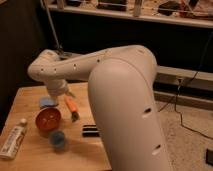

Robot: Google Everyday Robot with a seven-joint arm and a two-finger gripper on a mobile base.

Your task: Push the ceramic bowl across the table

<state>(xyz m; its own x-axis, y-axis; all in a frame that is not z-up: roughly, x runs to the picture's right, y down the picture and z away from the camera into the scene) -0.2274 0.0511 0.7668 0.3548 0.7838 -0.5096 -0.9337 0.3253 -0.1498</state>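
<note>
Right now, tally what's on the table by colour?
Blue: 2 (small cup, flat pad)
Orange-red: 2 (ceramic bowl, brush)
White: 1 (tube)
Black: 1 (bar)
Total: 6
Pincer open, over the table just right of the ceramic bowl, not counted.
</note>
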